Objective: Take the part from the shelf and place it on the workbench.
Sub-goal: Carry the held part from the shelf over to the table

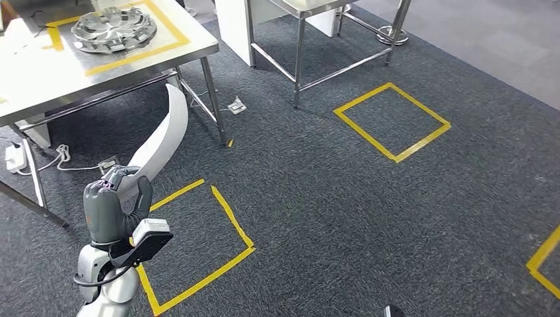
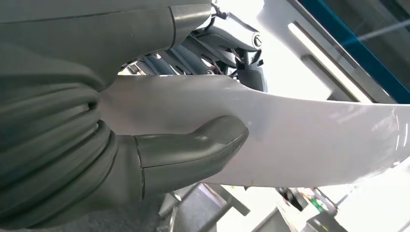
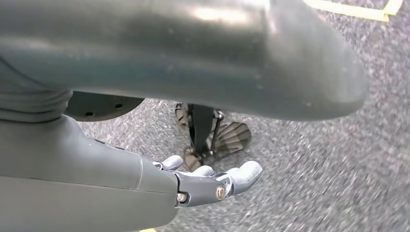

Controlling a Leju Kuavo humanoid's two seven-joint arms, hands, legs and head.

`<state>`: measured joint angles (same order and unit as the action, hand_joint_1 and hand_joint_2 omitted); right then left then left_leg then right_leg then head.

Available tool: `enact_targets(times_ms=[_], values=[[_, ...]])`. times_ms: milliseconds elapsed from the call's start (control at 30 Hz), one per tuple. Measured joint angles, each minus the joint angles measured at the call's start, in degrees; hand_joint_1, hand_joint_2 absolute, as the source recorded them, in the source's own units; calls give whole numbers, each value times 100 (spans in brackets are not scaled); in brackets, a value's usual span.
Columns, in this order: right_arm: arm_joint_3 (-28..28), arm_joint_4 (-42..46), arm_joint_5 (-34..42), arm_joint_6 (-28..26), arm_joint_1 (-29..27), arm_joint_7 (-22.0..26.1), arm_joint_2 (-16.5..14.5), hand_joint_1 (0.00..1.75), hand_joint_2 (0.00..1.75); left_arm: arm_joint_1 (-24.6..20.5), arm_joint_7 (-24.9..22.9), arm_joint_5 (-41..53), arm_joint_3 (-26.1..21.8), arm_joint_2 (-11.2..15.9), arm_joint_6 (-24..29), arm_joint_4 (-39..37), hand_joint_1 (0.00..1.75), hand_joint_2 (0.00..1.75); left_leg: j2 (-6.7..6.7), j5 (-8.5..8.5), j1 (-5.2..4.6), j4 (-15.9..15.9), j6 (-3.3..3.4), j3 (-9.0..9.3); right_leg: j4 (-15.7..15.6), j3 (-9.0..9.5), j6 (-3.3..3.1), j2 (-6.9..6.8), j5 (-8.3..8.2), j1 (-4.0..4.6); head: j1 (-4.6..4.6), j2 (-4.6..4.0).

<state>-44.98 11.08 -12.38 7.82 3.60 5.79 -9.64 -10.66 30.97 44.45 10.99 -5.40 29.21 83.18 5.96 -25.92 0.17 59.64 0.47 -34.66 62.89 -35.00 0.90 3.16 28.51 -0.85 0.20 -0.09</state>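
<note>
While the left hand (image 1: 113,210) grips one end of the part (image 1: 162,135), a long curved white panel, the rest of it arcs up and forward toward the workbench (image 1: 39,82). The left wrist view shows the thumb (image 2: 193,150) pressed on the panel's face, with the fingers apparently behind it. Holding it low at one end probably keeps the free end leading toward the bench top, where a yellow taped outline seems to mark the drop area. A round grey wheel cover (image 1: 113,29) already lies inside that outline. The right hand (image 3: 212,181) hangs above the carpet holding nothing, fingers loosely extended. I count one part, one wheel cover, two steel tables and two full yellow floor squares (image 1: 393,121), plus a corner of a third.
</note>
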Motion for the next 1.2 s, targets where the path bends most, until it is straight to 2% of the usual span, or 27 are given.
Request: enact_targets(times_ms=[67, 133, 167, 200, 267, 300, 333, 367, 400, 433, 500, 567, 633, 667, 733, 767, 800, 833, 867, 900, 933, 967, 1033, 1067, 1133, 1167, 1200], values=[[1, 0, -12, 2, 6, 0, 1, 0, 0, -3, 6, -5, 0, 1, 11, 20, 175, 175, 143, 16, 9, 0, -79, -38, -286, 120, -25, 135, -35, 4, -3, 0], [2, 0, -17, 3, 20, 6, -4, 0, 0, 0, 10, -12, -1, 15, 17, 40, 175, 175, 257, 43, 31, -31, -160, -64, -324, 153, -78, -10, -56, 10, -2, 0], [3, 0, -18, 3, 31, 9, -5, 0, 0, 1, 16, -27, -1, 29, 19, 50, 175, 175, 194, 21, 32, 0, -189, -94, -355, 177, -120, -84, -73, 2, -7, 0], [3, 0, -17, 2, 40, 10, -7, 0, 0, -9, 24, -49, -1, 43, 20, 58, 175, 175, 53, -55, 30, 122, -213, -165, -387, 199, -161, -162, -90, -9, -17, 0], [3, 0, -15, -3, 42, 13, -4, 0, 0, -49, 38, -102, -1, 58, 21, 55, 175, 175, -344, -369, 28, 710, -251, -459, -426, 218, -219, -318, -99, -10, -39, 0], [2, 0, -14, -6, 37, 11, -3, 0, 0, -68, 40, -117, 0, 60, 21, 44, 175, 175, -461, -535, 34, 1088, -272, -644, -426, 219, -232, -402, -93, -5, -45, 0], [2, 0, -14, -9, 33, 10, -2, 0, 0, -76, 40, -127, 0, 61, 20, 31, 175, 175, -518, -635, 38, 1387, -290, -784, -425, 220, -238, -486, -86, -1, -45, 0], [2, 0, -14, -10, 33, 9, -2, 0, 0, -75, 41, -129, 0, 62, 20, 17, 175, 175, -545, -635, 41, 1514, -302, -835, -424, 222, -238, -566, -80, 1, -45, 0], [2, 0, -13, -11, 35, 10, -3, 0, 0, -76, 42, -130, 0, 64, 19, 6, 175, 175, -569, -534, 41, 1423, -304, -774, -422, 229, -233, -643, -73, 1, -45, 0], [2, 0, -8, -13, 38, 11, -3, 0, 0, -82, 42, -132, -1, 65, 19, -2, 175, 175, -615, -359, 39, 1124, -294, -602, -420, 242, -221, -715, -63, 2, -46, 0], [2, 0, 6, -17, 42, 15, -4, 0, 0, -118, 44, -135, -1, 62, 16, -10, 175, 175, -860, -71, 4, 352, -233, -168, -406, 273, -174, -846, -27, 24, -48, 0], [2, 0, 27, -23, 49, 17, -4, 0, 0, -164, 52, -133, 1, 54, 10, -29, 175, 175, -1003, -9, -36, -26, -145, 27, -398, 298, -112, -957, 3, 57, -26, 0], [2, 0, 43, -26, 65, 16, -4, 0, 0, -190, 60, -126, 2, 53, 8, -69, 175, 175, -887, -8, -42, -59, -63, 20, -408, 328, -46, -1062, 21, 65, -5, 0], [2, 0, 47, -24, 71, 18, -4, 0, 0, -203, 67, -121, 2, 54, 9, -91, 175, 175, -822, 3, -33, -74, -31, 21, -384, 332, -8, -1012, 49, 53, -1, 0], [2, 0, 53, -20, 70, 28, -4, 0, 0, -258, 84, -113, 3, 38, 13, -133, 175, 175, -685, 34, 6, -103, 29, 30, -59, 197, 60, -700, 259, 28, 15, 0], [2, 0, 55, -18, 61, 31, -4, 0, 0, -285, 91, -109, 4, 26, 14, -157, 175, 175, -615, 39, 16, -103, 44, 23, 280, 36, 82, -515, 433, 18, 27, 0], [2, 0, 55, -17, 50, 31, -4, 0, 0, -304, 93, -108, 5, 15, 14, -184, 175, 175, -541, 41, 20, -97, 55, 15, 672, -162, 95, -411, 607, 17, 32, 0], [2, 0, 55, -17, 40, 29, -4, 0, 0, -311, 95, -108, 7, 7, 14, -210, 175, 175, -462, 41, 20, -88, 60, 7, 1009, -342, 102, -369, 718, 17, 36, 0], [2, 0, 56, -19, 33, 29, -4, 0, 0, -312, 94, -108, 7, 4, 14, -237, 175, 175, -381, 40, 20, -78, 61, 2, 1181, -452, 102, -355, 725, 18, 36, 0], [2, 0, 58, -19, 31, 31, -4, 0, 0, -313, 95, -108, 7, 4, 14, -259, 175, 175, -301, 39, 20, -67, 59, -1, 1141, -460, 94, -347, 622, 18, 36, 0], [2, 0, 61, -20, 32, 34, -3, 0, 0, -317, 97, -108, 7, 4, 14, -280, 175, 175, -217, 37, 22, -56, 53, -1, 872, -357, 81, -315, 424, 14, 36, 0], [1, 0, 69, -20, 35, 43, -3, 0, 0, -326, 102, -108, 7, 3, 15, -299, 175, 175, -140, 35, 27, -46, 43, -2, 476, -189, 64, -221, 204, 5, 37, 0], [-2, 0, 86, -15, 39, 78, -1, 0, 0, -355, 126, -112, 9, -4, 23, -333, 175, 175, -8, 33, 19, -20, -7, -22, -192, 97, 31, 13, -44, -9, 36, 0], [-4, 0, 93, -9, 42, 98, 0, 0, 0, -366, 141, -120, 10, -9, 28, -347, 175, 175, 42, 38, 21, -20, -43, -38, -328, 152, 13, 86, -59, -7, 34, 0], [-5, 0, 101, -4, 54, 128, -3, 0, 0, -376, 165, -156, 13, -13, 34, -371, 175, 175, 128, 62, 31, -50, -127, -60, -367, 171, -41, 43, -57, 3, 33, 0], [-6, 0, 109, -13, 60, 139, -8, 0, 0, -375, 172, -177, 13, -13, 34, -379, 175, 175, 86, 57, 34, -42, -161, -72, -387, 187, -80, 1, -73, -2, 32, 0], [-9, 0, 122, -29, 61, 154, -12, 0, 0, -383, 179, -199, 14, -15, 33, -386, 175, 175, -32, 8, 28, 29, -189, -110, -409, 205, -122, -40, -92, -10, 15, 0]])
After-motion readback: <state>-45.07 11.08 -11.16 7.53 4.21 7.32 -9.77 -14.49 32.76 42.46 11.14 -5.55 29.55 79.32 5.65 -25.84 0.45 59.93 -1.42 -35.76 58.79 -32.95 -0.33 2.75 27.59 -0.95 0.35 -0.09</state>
